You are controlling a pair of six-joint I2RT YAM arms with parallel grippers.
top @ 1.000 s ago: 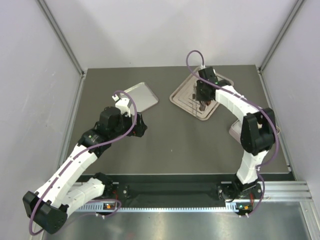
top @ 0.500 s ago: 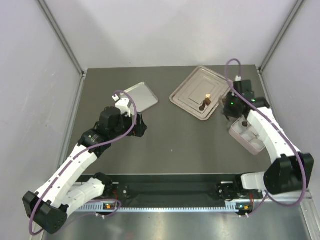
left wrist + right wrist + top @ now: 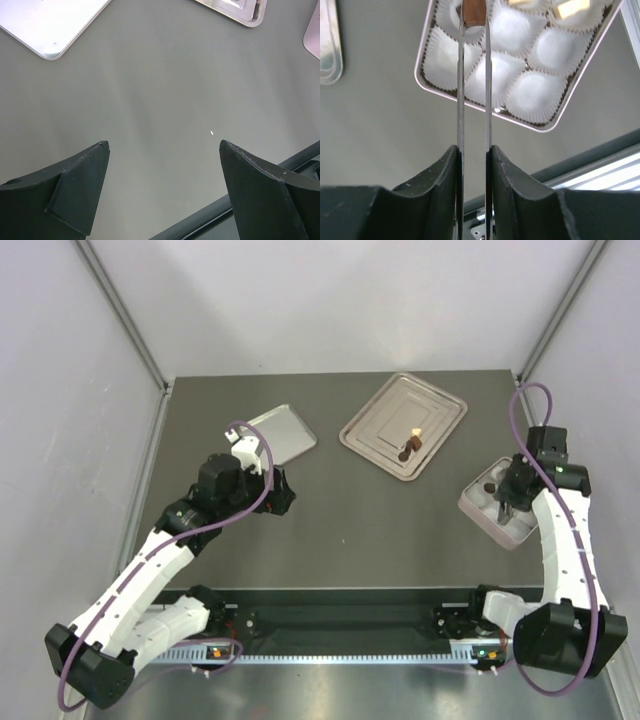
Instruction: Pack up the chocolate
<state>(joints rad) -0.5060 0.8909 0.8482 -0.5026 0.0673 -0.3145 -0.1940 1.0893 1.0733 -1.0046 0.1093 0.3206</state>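
Note:
My right gripper [image 3: 507, 502] hangs over the pink box [image 3: 520, 532] at the right. In the right wrist view its two thin metal blades [image 3: 460, 90] are pinched on a brown chocolate [image 3: 473, 11], held above a white paper cup in the box [image 3: 520, 121]. Two tan chocolates [image 3: 570, 7] sit in cups at the box's far side. One dark piece [image 3: 488, 485] shows in the box from above. Some brown pieces [image 3: 407, 451] and a tan piece [image 3: 416, 434] lie on the large silver tray [image 3: 380, 420]. My left gripper [image 3: 280, 492] is open and empty over bare table [image 3: 164, 144].
A small silver tray [image 3: 285, 428] lies at the back left and also shows in the left wrist view [image 3: 50, 25]. Several white paper cups [image 3: 535, 92] in the box hold nothing. The table's front rail [image 3: 350, 590] runs along the near edge.
My right arm has swung from the large silver tray to the right, carrying the brown chocolate, and now sits over the pink box. The left arm has not moved.

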